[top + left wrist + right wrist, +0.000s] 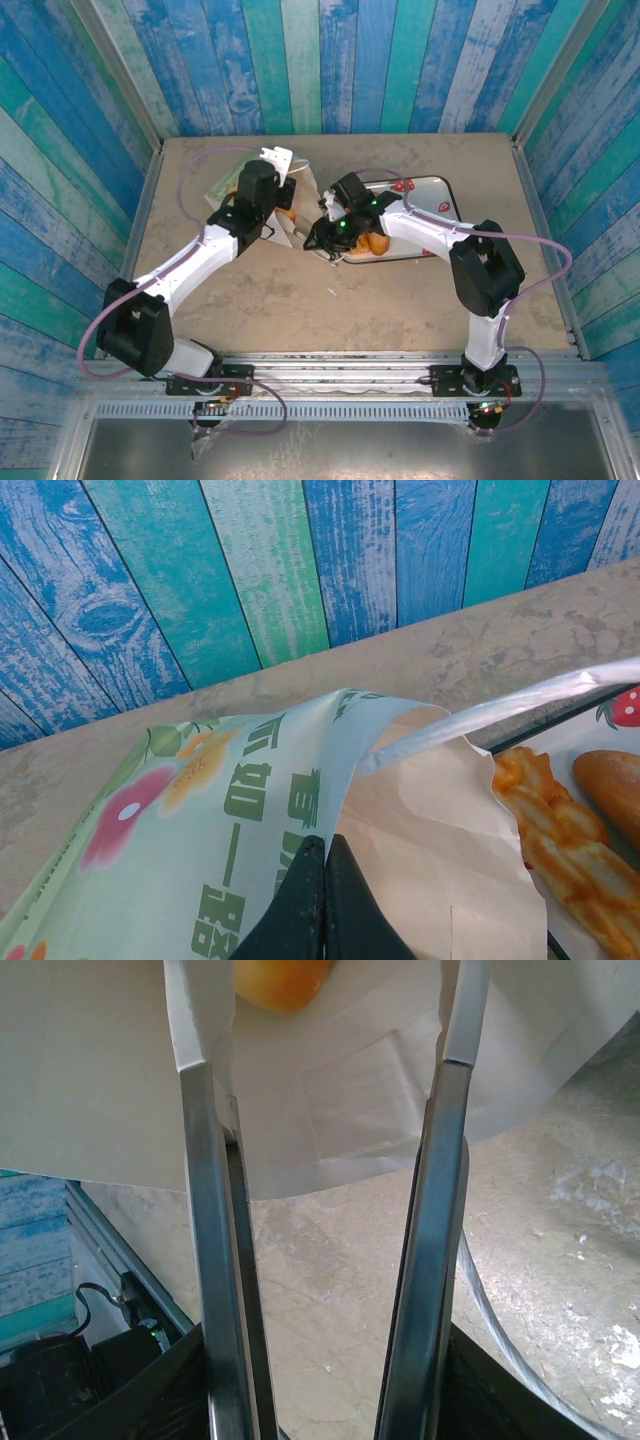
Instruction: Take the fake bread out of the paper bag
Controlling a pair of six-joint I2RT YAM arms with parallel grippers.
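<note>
The paper bag (240,810) lies on its side, pale green outside with flowers and green lettering, cream inside. My left gripper (325,848) is shut on the edge of its mouth. In the top view this gripper (283,220) sits over the bag (222,186). My right gripper (325,1020) reaches into the bag's mouth, its long metal fingers (205,1210) apart, with an orange piece of fake bread (282,980) just beyond them, near the left finger and not clamped. Seen from above, the right gripper (326,238) is at the bag's opening. More fake bread, a twisted pastry (555,825) and a brown roll (612,788), lies on the tray.
The white strawberry-print tray (432,190) sits right of the bag, with bread (374,243) at its near left corner. A thin white bag handle (500,712) stretches over the tray's edge. Blue-green plank walls (330,60) enclose the table on three sides.
</note>
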